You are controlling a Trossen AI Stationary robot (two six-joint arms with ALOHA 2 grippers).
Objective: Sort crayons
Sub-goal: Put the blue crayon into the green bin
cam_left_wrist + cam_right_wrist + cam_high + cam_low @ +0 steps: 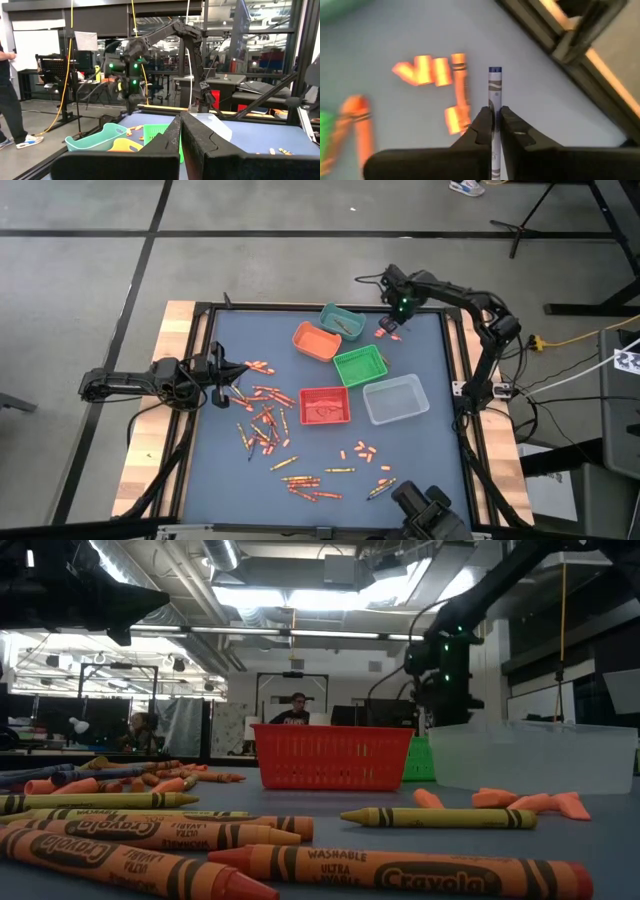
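Right gripper (pixel 494 131) fingers pinched shut; left gripper (pixel 180 131) closed.

The right gripper (pixel 494 131) pinches a blue-tipped pale crayon (pixel 494 87) between its dark fingers (pixel 479 131). Orange crayons (pixel 440 75) lie beside it on the grey mat (pixel 410 30).

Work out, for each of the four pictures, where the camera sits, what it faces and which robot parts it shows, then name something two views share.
High: above, looking straight down on the table; both arms show.
Low: at table-top height, facing the room across crayons; the right arm shows.
Left wrist: past the shut left gripper toward bins and the right arm.
Right wrist: down at the mat; right gripper shut on a white crayon.
Shared: red bin, high and low.
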